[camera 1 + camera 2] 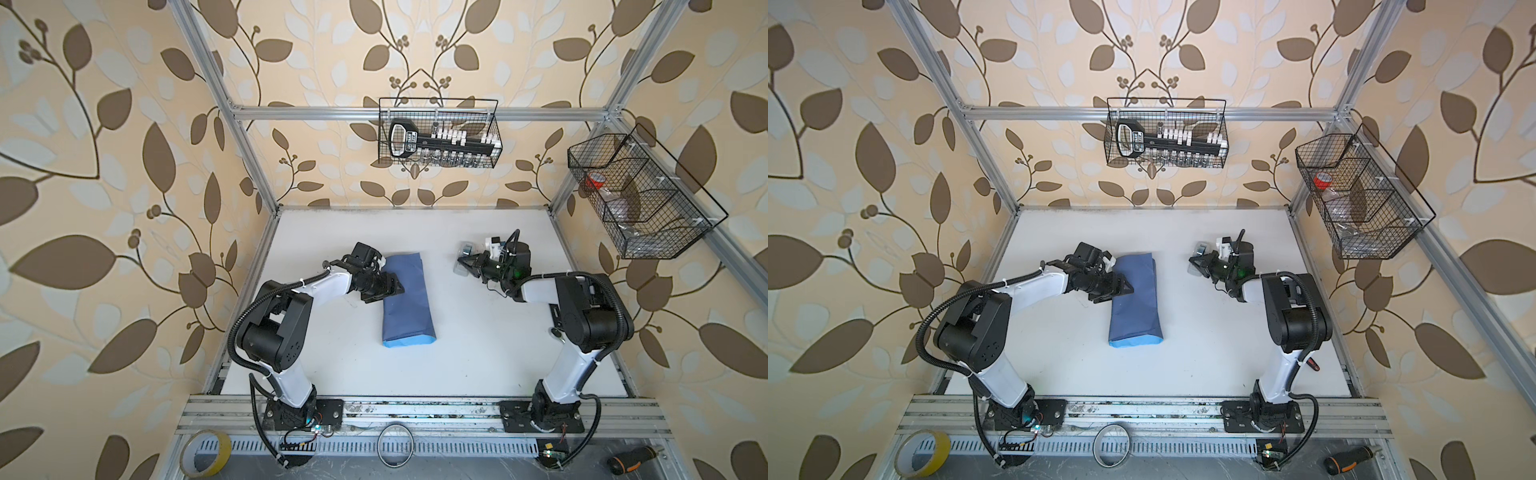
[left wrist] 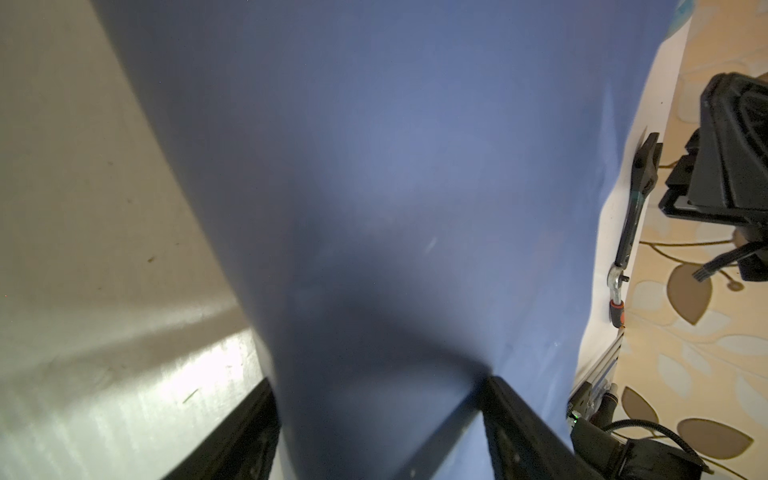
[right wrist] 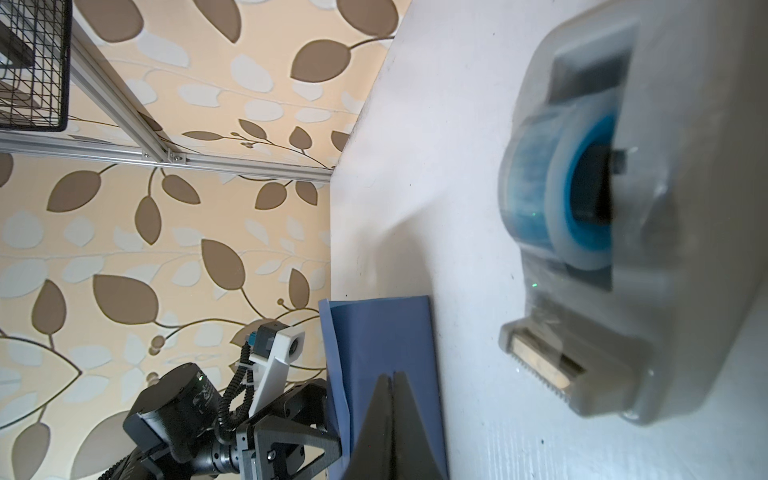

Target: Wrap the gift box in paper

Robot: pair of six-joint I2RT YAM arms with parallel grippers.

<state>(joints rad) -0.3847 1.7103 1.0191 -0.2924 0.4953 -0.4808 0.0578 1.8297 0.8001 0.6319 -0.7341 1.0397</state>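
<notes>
Roughly mid-table, the paper (image 1: 408, 300) lies folded into 1 long, narrow bundle that runs from the far side toward the arm bases, slightly tilted. Its outside is matte slate blue with soft creases. A light sky-blue strip shows only along the near end, and whatever it covers is hidden.

The left gripper (image 1: 397, 286) reaches over the bundle's left edge about halfway along, jaws wide apart. In the left wrist view its 2 black fingers (image 2: 519, 415) flank a stretch of the blue sheet; I cannot tell whether they press on it. The right gripper (image 1: 462, 261) is well apart from the paper, to its right. Its jaws are closed together with nothing visible between them, and its tip is just beside a translucent grey tape dispenser (image 3: 623, 249) holding a blue-cored roll.

Everything sits on a white, lightly scuffed table (image 1: 478, 365), where a ratchet wrench (image 2: 623, 232) lies near the right arm. An aluminium frame (image 1: 415, 113) boxes the space, backed by beige wallpaper (image 1: 104, 208) with brown leaves. On the front ledge lie a yellow tape roll (image 1: 205, 453), a thin ring (image 1: 396, 444) and an orange-and-black screwdriver (image 1: 631, 459).

Of the 2 wire baskets, the back basket (image 1: 386, 160) holds a black tool rack (image 1: 440, 142) with white pieces. The divided side basket (image 1: 665, 245) holds a red roll (image 1: 1323, 179) at its far end and clear plastic wrapping.
</notes>
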